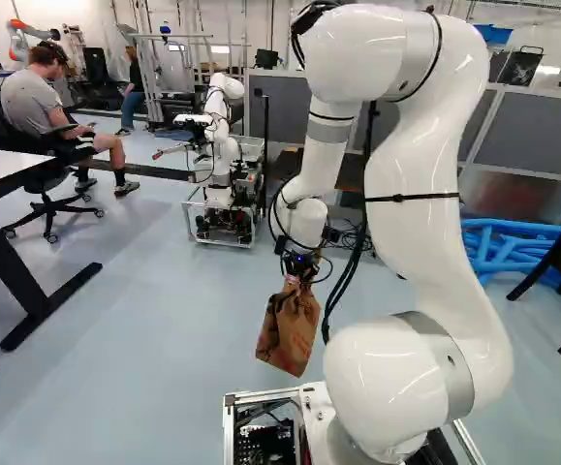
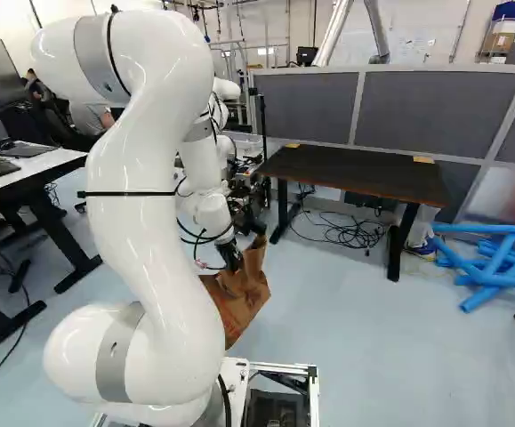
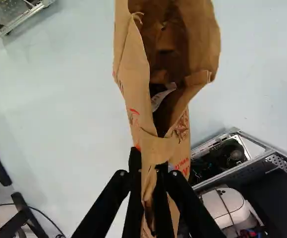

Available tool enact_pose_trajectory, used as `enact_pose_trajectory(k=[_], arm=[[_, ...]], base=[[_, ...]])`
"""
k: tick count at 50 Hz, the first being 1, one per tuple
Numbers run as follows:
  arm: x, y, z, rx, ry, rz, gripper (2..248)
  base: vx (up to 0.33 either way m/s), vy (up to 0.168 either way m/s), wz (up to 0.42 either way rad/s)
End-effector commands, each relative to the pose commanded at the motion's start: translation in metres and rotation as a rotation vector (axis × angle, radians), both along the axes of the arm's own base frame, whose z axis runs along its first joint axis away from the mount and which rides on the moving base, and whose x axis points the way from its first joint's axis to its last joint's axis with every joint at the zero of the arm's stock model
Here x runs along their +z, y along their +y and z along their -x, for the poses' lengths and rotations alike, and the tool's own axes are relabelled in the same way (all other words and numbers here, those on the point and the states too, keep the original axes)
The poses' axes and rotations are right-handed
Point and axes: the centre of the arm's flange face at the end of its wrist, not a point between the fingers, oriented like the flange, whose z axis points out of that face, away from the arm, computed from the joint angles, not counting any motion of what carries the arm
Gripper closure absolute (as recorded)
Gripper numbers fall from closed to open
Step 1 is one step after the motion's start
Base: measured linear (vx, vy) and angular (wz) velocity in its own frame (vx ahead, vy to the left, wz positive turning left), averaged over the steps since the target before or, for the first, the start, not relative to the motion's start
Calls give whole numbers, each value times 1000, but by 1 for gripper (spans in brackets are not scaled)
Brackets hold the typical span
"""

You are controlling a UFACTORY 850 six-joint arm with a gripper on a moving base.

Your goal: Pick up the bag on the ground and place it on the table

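Bag of brown paper hangs near the middle of the left base view, and the gripper pinches one side of its open top. If the arm swings fast, its paper might rip or slip out. Carried too low, it could bump the dark table, upper right in the right base view, and spill.
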Motion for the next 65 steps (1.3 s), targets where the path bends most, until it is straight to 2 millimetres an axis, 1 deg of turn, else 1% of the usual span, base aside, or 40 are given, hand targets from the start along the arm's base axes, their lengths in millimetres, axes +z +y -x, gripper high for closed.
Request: enact_pose_trajectory(k=[28,65], arm=[[39,-3,12,-7,-21,-22,229],[89,-32,12,-79,-83,-47,229]], base=[[0,0,0],[0,0,0]])
